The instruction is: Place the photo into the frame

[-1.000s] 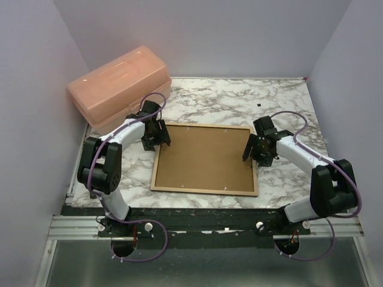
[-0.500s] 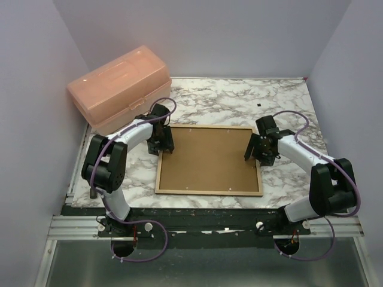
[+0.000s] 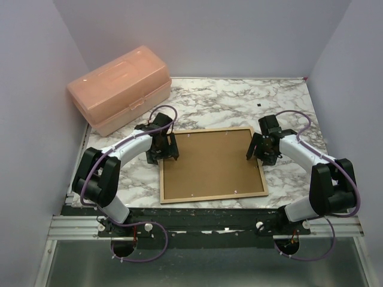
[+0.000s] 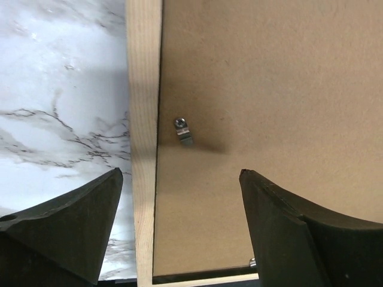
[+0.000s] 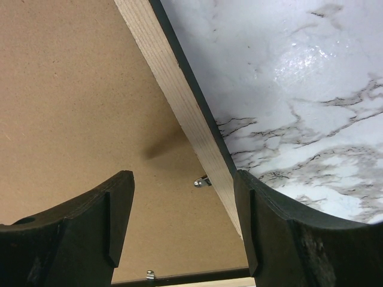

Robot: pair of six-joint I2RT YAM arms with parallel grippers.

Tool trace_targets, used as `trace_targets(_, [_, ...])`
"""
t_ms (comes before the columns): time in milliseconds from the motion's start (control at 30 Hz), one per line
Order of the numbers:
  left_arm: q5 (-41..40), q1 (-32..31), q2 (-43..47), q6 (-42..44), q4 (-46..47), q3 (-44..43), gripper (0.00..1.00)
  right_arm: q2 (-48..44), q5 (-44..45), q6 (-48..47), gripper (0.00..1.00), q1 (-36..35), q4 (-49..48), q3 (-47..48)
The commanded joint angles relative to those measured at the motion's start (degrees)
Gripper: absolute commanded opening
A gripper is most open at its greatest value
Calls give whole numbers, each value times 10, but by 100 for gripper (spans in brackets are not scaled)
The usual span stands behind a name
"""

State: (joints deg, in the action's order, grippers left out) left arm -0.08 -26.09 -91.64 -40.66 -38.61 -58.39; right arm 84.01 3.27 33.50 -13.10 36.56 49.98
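Note:
The frame lies back-up on the marble table, its light wood rim around a brown backing board. The photo is hidden or out of view. My left gripper stands open over the frame's left rail, one finger over the marble and the other over the board, near a small metal clip. My right gripper is open astride the right rail, with its right finger close beside the rail. Another clip shows between its fingers.
A translucent pink plastic box sits at the back left, close behind the left arm. Purple walls close in the table on three sides. The frame's near edge lies close to the table's front edge.
The frame has slid to the right and turned slightly anticlockwise. The left gripper has moved right with it and its jaws have widened. The right gripper has barely moved.

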Motion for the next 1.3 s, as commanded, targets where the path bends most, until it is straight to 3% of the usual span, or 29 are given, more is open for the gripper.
trace_targets(0, [-36,19,0,-30,24,-13,82,-3,-19,-4,73,3,-4,-1])
trace_targets(167, [-47,29,-41,-27,32,-30,76,1,-24,-5,73,3,-8,-7])
trace_targets(400, [-45,29,-80,-11,29,-41,56,5,-23,-8,73,3,-9,-5])
trace_targets(467, [-41,29,-81,-7,32,-34,46,7,-23,-7,73,3,-8,-3])
trace_targets(567, [-35,29,-78,-3,40,-21,19,11,-24,-7,73,3,-9,-1])
trace_targets(633, [-31,29,-78,0,45,-16,8,12,-26,-7,73,3,-9,1])
trace_targets(767, [-24,29,-79,5,49,-11,0,9,-28,-5,73,3,-9,-3])
trace_targets(933, [-16,29,-60,8,46,-9,1,7,-36,-5,73,3,-11,-6])
trace_targets(1133, [-15,29,-9,4,27,-22,41,2,-48,-6,73,3,-11,-5])
trace_targets(1267, [-11,29,21,-3,28,-20,47,1,-48,-6,73,3,-10,-6])
